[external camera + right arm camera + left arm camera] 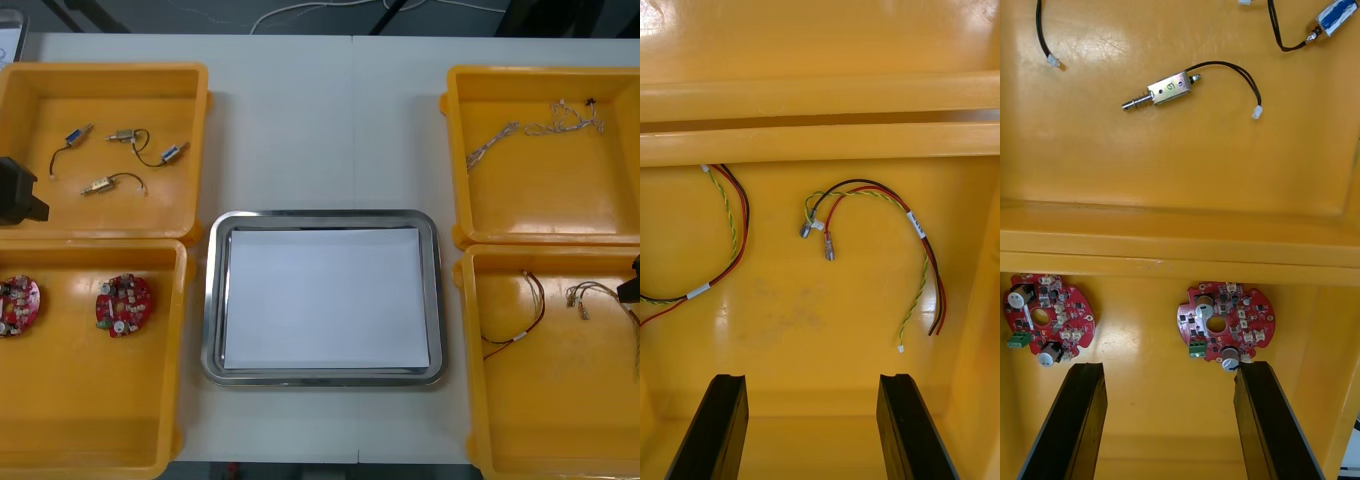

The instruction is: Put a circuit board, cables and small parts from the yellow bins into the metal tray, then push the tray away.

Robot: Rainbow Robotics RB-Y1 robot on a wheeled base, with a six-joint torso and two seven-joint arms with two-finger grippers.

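Front view: the metal tray [214, 300] sits white-lined with nothing in it between the bins, so I judge we're at the first pick. My left claw [1169, 367] hangs open above the left-hand yellow bins [100, 225]. One circuit board [1225, 326] lies just ahead of the gap, crowding toward one finger, and a second board [1049, 319] lies ahead of the other finger.

Next move, as I read it: shift the claw sideways to centre on the first board, drop, then close across it. The wall [1180, 247] between the two bins stands just beyond both boards, and a side wall runs close by the finger nearest that board, so there's little slack.

My right claw [811, 379] is open too, over the near-right bin, with a red and yellow cable [872, 196] ahead of it and another cable [734, 225] out past one finger. From either claw the tray lies inward, with bare bench [320, 130] beyond it.
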